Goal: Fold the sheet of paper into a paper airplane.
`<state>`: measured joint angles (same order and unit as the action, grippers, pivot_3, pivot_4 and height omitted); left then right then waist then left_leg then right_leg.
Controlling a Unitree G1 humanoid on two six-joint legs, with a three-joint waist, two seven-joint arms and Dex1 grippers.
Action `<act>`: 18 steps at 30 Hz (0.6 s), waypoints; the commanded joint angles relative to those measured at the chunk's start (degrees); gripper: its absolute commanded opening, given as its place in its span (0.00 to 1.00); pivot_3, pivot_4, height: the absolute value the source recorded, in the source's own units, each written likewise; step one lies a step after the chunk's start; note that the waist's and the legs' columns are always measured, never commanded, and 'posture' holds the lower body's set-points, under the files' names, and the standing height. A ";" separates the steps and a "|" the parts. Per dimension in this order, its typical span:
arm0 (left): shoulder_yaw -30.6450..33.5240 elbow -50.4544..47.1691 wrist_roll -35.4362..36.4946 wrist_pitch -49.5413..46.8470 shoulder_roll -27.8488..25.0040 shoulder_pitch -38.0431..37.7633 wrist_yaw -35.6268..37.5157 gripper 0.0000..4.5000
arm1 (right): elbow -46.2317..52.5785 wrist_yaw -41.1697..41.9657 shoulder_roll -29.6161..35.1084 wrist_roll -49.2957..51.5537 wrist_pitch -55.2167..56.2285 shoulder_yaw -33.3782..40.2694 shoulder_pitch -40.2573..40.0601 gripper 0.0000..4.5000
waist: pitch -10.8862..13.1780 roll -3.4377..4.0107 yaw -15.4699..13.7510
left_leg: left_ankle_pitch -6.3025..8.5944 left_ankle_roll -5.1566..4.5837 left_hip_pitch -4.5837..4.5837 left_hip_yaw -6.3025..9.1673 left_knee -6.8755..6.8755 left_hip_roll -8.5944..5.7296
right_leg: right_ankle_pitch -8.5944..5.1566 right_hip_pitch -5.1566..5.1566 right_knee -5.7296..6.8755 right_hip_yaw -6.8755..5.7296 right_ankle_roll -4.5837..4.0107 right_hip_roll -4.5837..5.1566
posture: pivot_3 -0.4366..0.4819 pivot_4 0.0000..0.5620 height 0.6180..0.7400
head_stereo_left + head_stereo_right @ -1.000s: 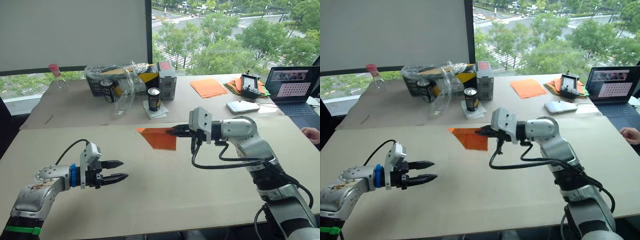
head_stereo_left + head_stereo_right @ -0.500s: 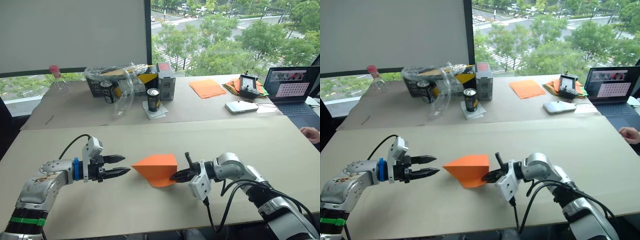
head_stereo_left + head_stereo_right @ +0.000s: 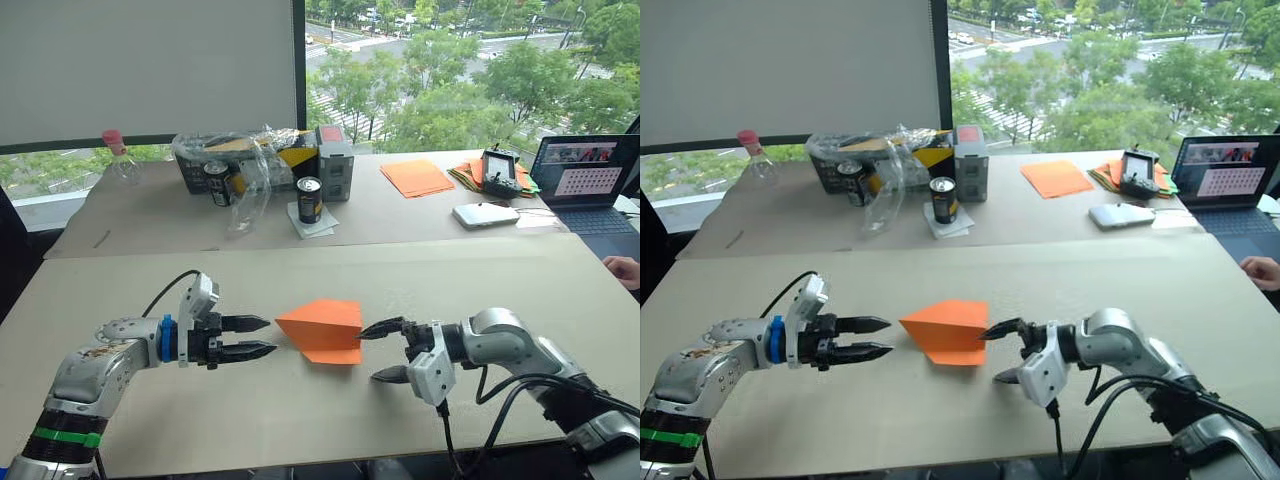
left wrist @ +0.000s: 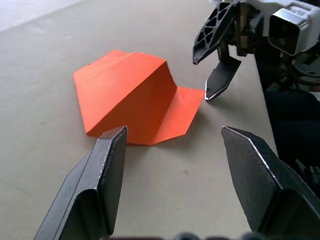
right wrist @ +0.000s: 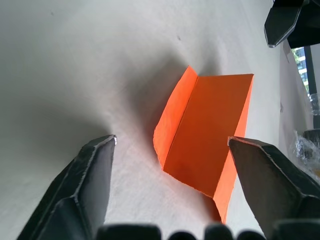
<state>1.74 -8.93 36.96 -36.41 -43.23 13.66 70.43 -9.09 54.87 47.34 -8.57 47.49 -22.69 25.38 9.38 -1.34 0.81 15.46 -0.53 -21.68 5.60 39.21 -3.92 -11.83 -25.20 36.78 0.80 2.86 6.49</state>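
Paper airplane (image 3: 322, 328), a partly folded orange wedge with one flap raised, lies on the near table (image 3: 300, 420) about midway along its front half, between the two grippers and touched by neither. The left gripper (image 3: 250, 337) hovers just beside its pointed left end with fingers spread, and the right gripper (image 3: 385, 350) sits just beside its right edge, also spread wide, its upper fingertip close to the paper's corner. On the far table (image 3: 150, 215) stand two cans (image 3: 309, 199), a plastic-wrapped basket (image 3: 225, 160), a neat orange stack (image 3: 416, 176) and a laptop (image 3: 585, 180).
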 commanded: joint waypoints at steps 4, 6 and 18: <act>-4.99 -2.68 -1.91 -0.17 5.70 2.70 -5.33 0.39 | 9.27 1.06 1.15 7.92 -13.67 5.41 -0.56 0.88 | 0.00 0.00 0.01 | -0.01 0.00 0.03 -0.01 0.01 0.04 | 0.00 0.05 0.03 0.00 0.00 -0.02 | 0.48 0.27 0.63; -7.39 -2.20 -4.79 2.42 9.60 3.83 -8.67 0.25 | 10.56 0.51 -0.20 9.04 -18.32 6.36 0.06 0.88 | 0.00 -0.01 -0.02 | 0.00 0.00 0.01 -0.02 0.07 0.06 | 0.01 0.06 0.02 -0.01 -0.01 -0.02 | 0.48 0.27 0.63; -15.08 -2.16 -14.15 5.85 15.60 -0.47 -16.66 0.00 | 15.98 -2.49 -9.95 13.33 -45.24 8.86 2.62 0.31 | -0.01 -0.01 -0.07 | 0.01 -0.03 -0.07 -0.03 0.13 0.05 | 0.01 0.02 0.00 0.01 -0.01 -0.01 | 0.48 0.27 0.63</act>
<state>-13.14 -10.22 23.90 -31.83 -28.08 13.24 55.41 5.07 53.26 38.10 3.54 5.74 -14.98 26.65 9.37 -1.35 0.74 15.47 -0.55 -21.75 5.57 39.34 -3.86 -11.82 -25.18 36.79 0.80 2.85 6.48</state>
